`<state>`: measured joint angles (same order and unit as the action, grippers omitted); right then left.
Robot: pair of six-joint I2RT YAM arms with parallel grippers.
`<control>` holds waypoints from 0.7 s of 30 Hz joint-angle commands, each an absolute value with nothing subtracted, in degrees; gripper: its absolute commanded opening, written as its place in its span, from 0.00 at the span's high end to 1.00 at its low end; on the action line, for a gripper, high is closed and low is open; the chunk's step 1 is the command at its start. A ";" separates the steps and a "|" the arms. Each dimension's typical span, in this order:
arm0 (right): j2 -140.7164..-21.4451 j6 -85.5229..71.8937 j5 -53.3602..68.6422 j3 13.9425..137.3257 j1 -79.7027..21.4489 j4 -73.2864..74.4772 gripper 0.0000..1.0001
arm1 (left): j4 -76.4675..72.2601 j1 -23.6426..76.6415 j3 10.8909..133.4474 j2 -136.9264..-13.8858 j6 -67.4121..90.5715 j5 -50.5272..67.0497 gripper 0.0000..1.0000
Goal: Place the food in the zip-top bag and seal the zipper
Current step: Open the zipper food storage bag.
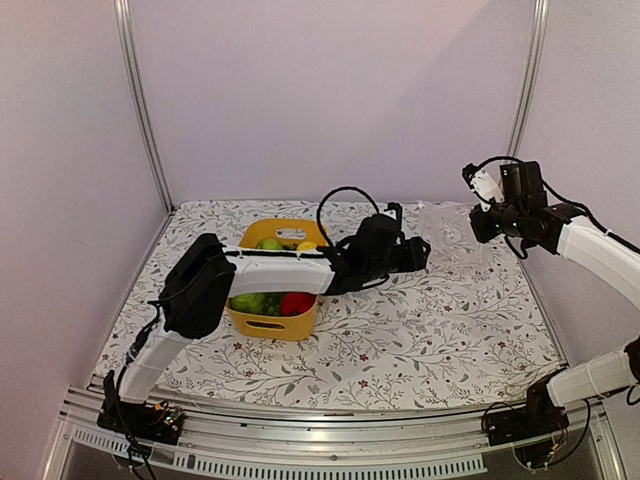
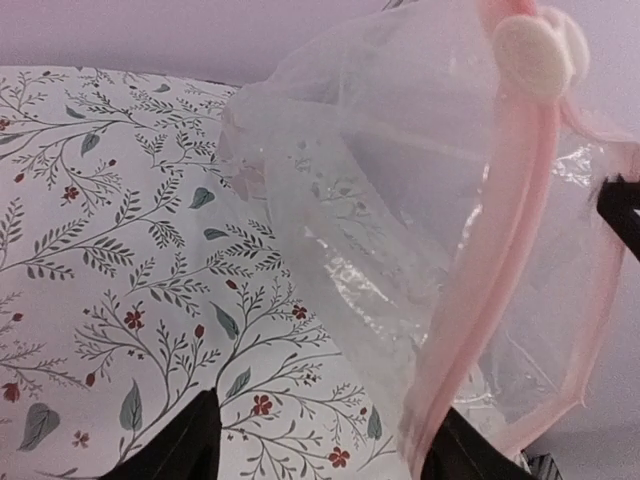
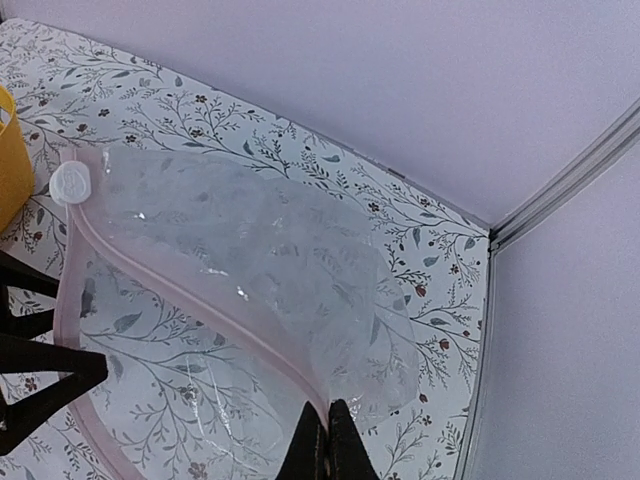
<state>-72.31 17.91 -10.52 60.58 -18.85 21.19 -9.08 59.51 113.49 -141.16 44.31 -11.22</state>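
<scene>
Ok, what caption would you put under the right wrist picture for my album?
The right end effector pinches the zip-top bag by its pink zipper over the flowery table.

Tub [image 1: 270, 325] sits left of centre on the table [image 1: 420, 340], with the food [image 1: 297, 303] inside it. The left arm crosses over the tub, so the left gripper [image 1: 425, 250] ends up just right of it. Bag [image 1: 452, 228] is right of the tub and spans between the two grippers, its body running toward the back right corner. Zipper [image 3: 180, 290] runs along the bag's near-left edge, from beside the tub to the right gripper [image 3: 325, 445], whose fingers pinch it. The left gripper's fingers are spread at the tub-side end of the zipper. Can't tell if they touch it.
</scene>
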 commanded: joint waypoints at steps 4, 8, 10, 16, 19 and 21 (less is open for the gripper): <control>-75.06 17.37 -7.92 65.06 -16.79 20.00 1.00 | -8.24 59.90 103.45 -125.28 32.39 -10.81 0.27; -76.88 17.45 -5.61 65.94 -16.59 19.77 1.00 | -7.48 60.29 95.20 -116.61 27.39 -9.39 0.25; -77.56 17.34 -3.60 65.89 -16.62 19.67 1.00 | -4.72 60.19 91.36 -112.00 25.40 -10.11 0.24; -78.24 17.04 0.92 63.96 -16.55 17.87 1.00 | 9.31 59.56 81.75 -98.98 18.05 -19.60 0.23; -77.64 17.26 4.19 62.95 -16.59 17.13 1.00 | 17.94 57.82 79.69 -95.45 19.42 -23.22 0.22; -77.12 17.38 5.94 62.43 -16.56 17.15 1.00 | 24.92 55.92 79.89 -94.10 22.18 -23.88 0.22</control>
<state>-77.82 17.61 0.64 63.92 -16.80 18.74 8.49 59.13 81.41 -96.20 21.41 -18.79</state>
